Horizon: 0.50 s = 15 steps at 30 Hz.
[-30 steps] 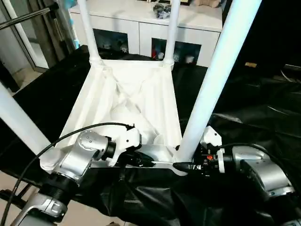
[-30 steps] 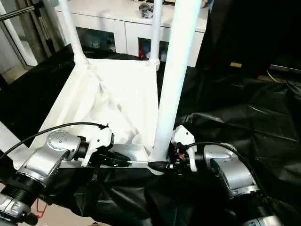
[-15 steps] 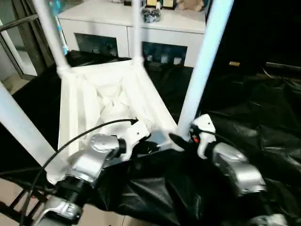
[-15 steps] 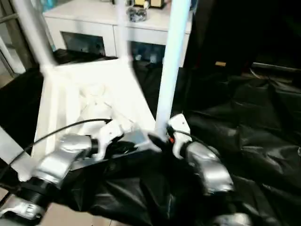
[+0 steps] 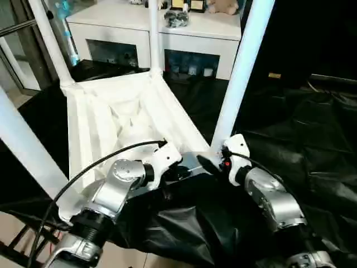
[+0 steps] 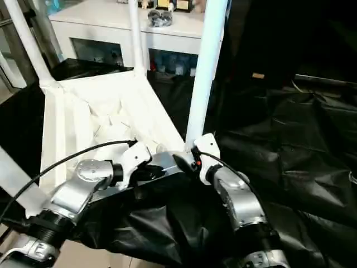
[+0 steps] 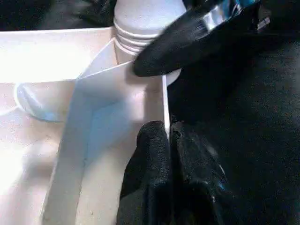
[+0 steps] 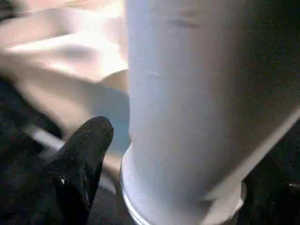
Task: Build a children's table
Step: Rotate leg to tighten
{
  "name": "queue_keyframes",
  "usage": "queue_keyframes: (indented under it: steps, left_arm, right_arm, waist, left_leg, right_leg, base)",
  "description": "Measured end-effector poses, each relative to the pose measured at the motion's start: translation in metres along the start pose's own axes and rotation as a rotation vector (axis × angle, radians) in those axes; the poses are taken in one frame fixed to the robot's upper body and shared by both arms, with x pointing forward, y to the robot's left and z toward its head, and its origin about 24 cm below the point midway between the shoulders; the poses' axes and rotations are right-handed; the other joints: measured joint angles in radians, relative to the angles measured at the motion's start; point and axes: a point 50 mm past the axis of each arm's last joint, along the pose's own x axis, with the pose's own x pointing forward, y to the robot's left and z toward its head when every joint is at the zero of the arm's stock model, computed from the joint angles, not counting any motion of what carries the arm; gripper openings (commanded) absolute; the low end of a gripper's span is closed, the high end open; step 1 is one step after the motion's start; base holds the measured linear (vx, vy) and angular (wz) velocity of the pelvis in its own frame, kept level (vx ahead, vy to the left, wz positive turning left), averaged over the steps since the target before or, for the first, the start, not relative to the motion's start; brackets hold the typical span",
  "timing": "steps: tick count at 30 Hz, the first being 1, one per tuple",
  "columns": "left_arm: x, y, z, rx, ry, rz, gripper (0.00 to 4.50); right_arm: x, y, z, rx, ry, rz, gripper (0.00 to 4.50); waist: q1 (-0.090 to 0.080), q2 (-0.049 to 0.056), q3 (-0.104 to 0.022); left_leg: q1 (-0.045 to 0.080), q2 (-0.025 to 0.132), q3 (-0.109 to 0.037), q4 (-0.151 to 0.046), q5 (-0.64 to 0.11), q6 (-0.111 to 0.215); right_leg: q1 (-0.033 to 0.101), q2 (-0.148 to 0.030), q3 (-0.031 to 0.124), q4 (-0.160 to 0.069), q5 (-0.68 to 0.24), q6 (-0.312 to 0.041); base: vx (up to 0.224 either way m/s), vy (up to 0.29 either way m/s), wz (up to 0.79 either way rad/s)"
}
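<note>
The tabletop lies upside down on black sheeting, ribbed underside up, with four legs standing in its corner sockets. The near-right leg rises at 1 o'clock from the right gripper. That gripper sits at this leg's base, one black finger beside the tube; it is about half open and opening. The left gripper is pinched closed on the tabletop's near rim. A white cabinet stands at 12 o'clock, beyond the tabletop.
</note>
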Motion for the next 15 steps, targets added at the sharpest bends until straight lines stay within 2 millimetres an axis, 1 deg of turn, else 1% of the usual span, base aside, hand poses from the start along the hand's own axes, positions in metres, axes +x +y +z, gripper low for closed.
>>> queue_keyframes:
  steps: [2,4,6,8,14,15]
  left_arm:
    - [-0.005,-0.002,-0.001,0.006,-0.003,-0.043,0.0]
    - [-0.009,-0.003,-0.002,0.017,-0.002,-0.09,0.0]
    - [-0.014,-0.005,-0.003,0.027,-0.002,-0.139,0.0]
    - [-0.017,-0.005,-0.003,0.046,0.004,-0.175,0.0]
    - [-0.02,-0.007,-0.004,0.047,0.006,-0.237,0.0]
    - [-0.02,-0.006,-0.003,0.047,0.007,-0.243,0.0]
  right_arm:
    - [-0.007,0.002,0.0,-0.009,0.001,0.083,3.86]
    - [-0.016,0.003,0.001,-0.033,0.018,0.174,3.86]
    - [-0.025,0.003,0.002,-0.057,0.039,0.276,3.86]
    - [-0.029,0.005,0.003,-0.059,0.05,0.347,3.86]
    - [-0.037,0.006,0.003,-0.04,0.08,0.451,3.86]
    - [-0.038,0.006,0.003,-0.034,0.082,0.465,3.71]
  waist:
    - [0.004,0.0,0.0]
    - [0.012,0.0,0.0]
    - [0.026,0.0,0.0]
    - [0.033,0.001,0.0]
    - [0.047,0.001,0.0]
    - [0.052,0.001,0.0]
  left_leg:
    - [0.0,0.0,0.001,0.0,0.0,0.0]
    - [-0.001,0.001,0.003,-0.001,0.0,0.0]
    - [-0.001,0.004,0.008,-0.001,0.0,0.0]
    - [-0.001,0.006,0.01,-0.001,0.0,0.0]
    - [-0.001,0.005,0.017,0.0,-0.001,0.0]
    - [-0.001,0.005,0.018,0.0,-0.001,-0.001]
  right_leg:
    - [0.0,0.001,0.002,0.003,0.011,-0.004]
    - [-0.001,0.001,0.003,0.008,0.014,-0.007]
    - [-0.003,0.001,0.004,0.016,0.006,-0.001]
    - [-0.003,0.002,0.002,0.017,0.001,-0.001]
    - [-0.004,0.0,0.004,0.017,-0.001,-0.003]
    - [-0.004,0.0,0.004,0.017,-0.001,-0.003]
  base:
    - [0.064,-0.021,0.07]
    - [0.066,-0.025,0.1]
    - [0.066,-0.023,0.09]
    - [0.057,-0.009,0.02]
    - [0.0,0.0,0.0]
    - [0.0,0.0,0.0]
